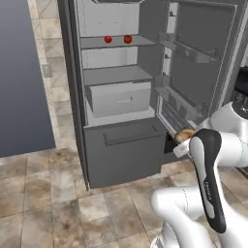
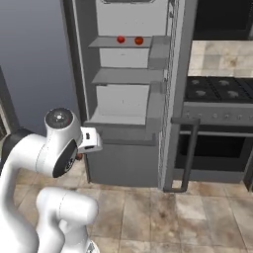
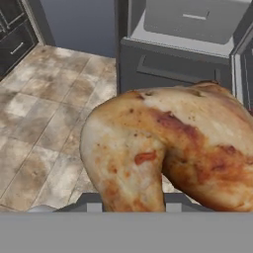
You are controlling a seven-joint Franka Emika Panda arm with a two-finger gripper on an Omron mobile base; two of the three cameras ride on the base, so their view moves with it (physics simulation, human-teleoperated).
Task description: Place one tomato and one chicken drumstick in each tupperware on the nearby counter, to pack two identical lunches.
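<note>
Up there, fridge [image 1: 72, 72] shelf tomatoes [image 1: 108, 39].

open fridge [image 1: 121, 97], stove [image 2: 217, 91], tiled floor [image 1: 43, 193]

— Inside the open fridge [image 1: 116, 97], what sits where?
— Two tomatoes [image 1: 108, 39] side by side on a shelf [image 1: 116, 42], drawer [image 1: 120, 98] below (stove [image 2: 220, 91] right of the door).

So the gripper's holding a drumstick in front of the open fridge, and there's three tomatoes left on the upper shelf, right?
Not quite: two tomatoes sit on the fridge shelf, not three, as the left base view shows. The gripper does hold a chicken drumstick before the open fridge.
</note>
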